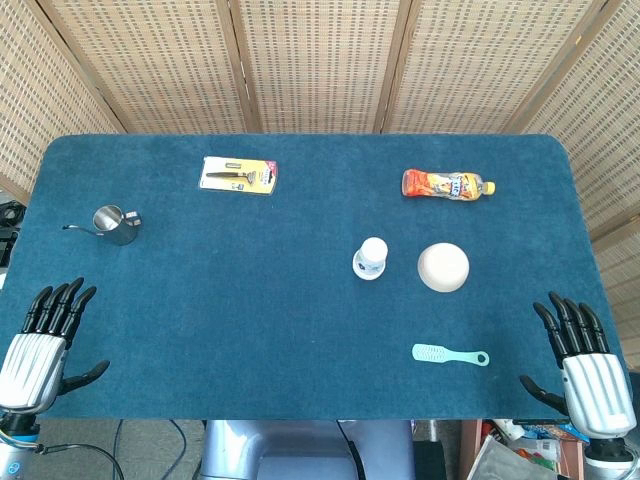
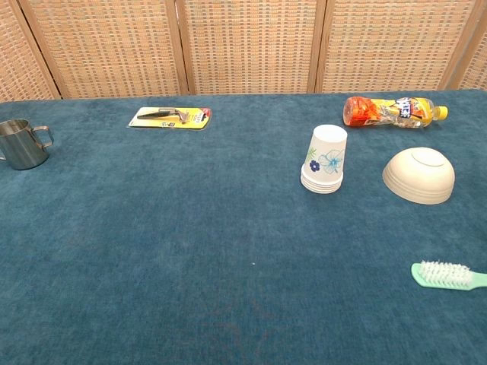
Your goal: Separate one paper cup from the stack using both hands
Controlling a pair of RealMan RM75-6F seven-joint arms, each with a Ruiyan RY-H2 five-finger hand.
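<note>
Two hands sit at the near edge of the blue surface (image 1: 250, 330) in the head view: the left hand (image 1: 45, 340) in the lower left corner and the right hand (image 1: 580, 360) in the lower right corner, both holding nothing, fingers spread apart and pointing up the frame. Neither shows in the chest view. Just left of the right hand, toward the lower right, lies a mint-green brush (image 2: 449, 275), bristles up. Farther back, right of centre, the stack of paper cups (image 2: 326, 160) stands upside down, white with a blue flower print, well apart from both hands. Beside it to the right rests an overturned cream bowl (image 2: 418, 175). At the left edge stands a small steel pitcher (image 2: 21, 143). Farthest back lie an orange drink bottle (image 2: 392, 112) on its side, upper right, and a yellow packaged razor (image 2: 169, 116), upper left.
</note>
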